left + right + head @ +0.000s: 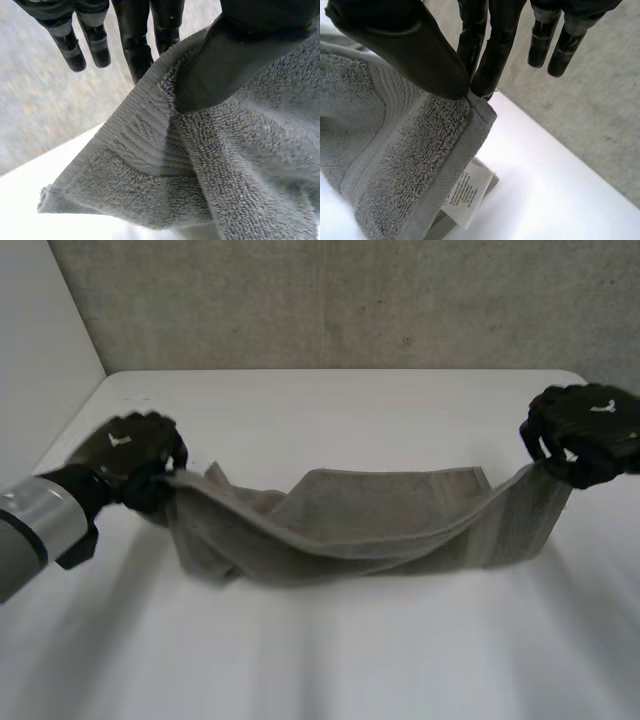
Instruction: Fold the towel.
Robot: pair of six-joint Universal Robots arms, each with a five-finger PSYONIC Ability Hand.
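Observation:
A grey terry towel (360, 530) hangs stretched between my two hands, sagging in the middle onto the white table (320, 660). My left hand (130, 455) pinches the towel's left corner; in the left wrist view its thumb (225, 65) presses the towel (210, 165) against its fingers (135, 45). At the right edge of the head view, my right hand (585, 435) holds the other corner. In the right wrist view its thumb (415, 55) and fingers (492, 55) pinch the towel (405, 165) near its hem, and a white care label (467, 192) hangs below.
A grey concrete wall (350, 300) stands behind the table's far edge. A pale wall (35, 350) rises at the left. The table's right edge lies close under my right hand.

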